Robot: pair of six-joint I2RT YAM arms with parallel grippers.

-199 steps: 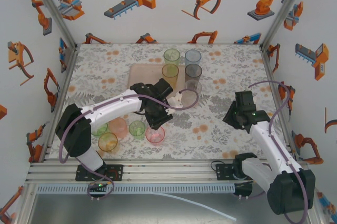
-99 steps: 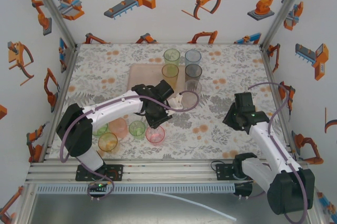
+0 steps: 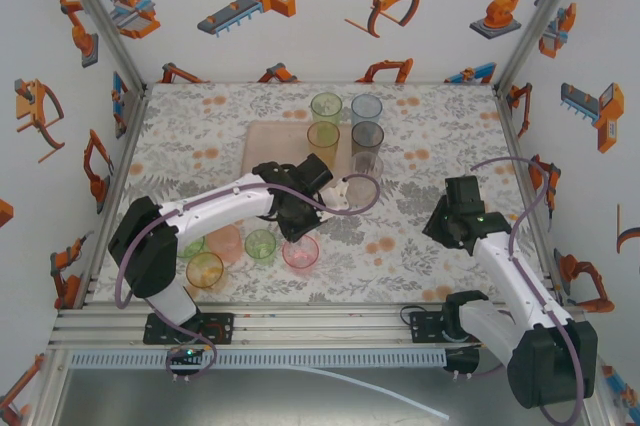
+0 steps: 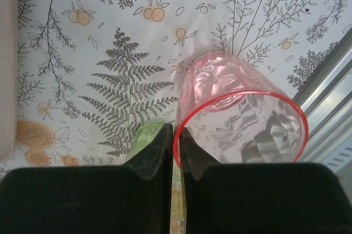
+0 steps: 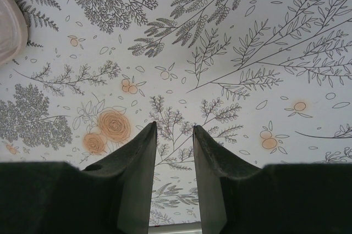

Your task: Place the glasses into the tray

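**Left gripper (image 4: 175, 131) clamps the rim of a pink tumbler (image 4: 236, 113) on the floral tabletop (image 3: 440, 116), well short of the tray (image 3: 270, 146).**

The left arm's two fingers are pressed together on the pink tumbler's wall, one outside the rim and one inside. The tumbler is near the table's front edge, just beside the near green tumbler (image 3: 259, 244). A peach tumbler (image 3: 226, 242) and an orange tumbler (image 3: 205, 269) stand further left. The pale pink tray lies farther back at mid-table, its left part bare. The far green tumbler (image 3: 326, 106) and an amber tumbler (image 3: 323, 136) stand at its right side. A pale blue tumbler (image 3: 366, 107), a smoky grey tumbler (image 3: 367, 134) and a clear tumbler (image 3: 367, 161) line up just right of them; whether these three stand on the tray cannot be told. The right gripper (image 5: 175, 132) hangs over bare tabletop at the right, fingers parted, grasping nothing.
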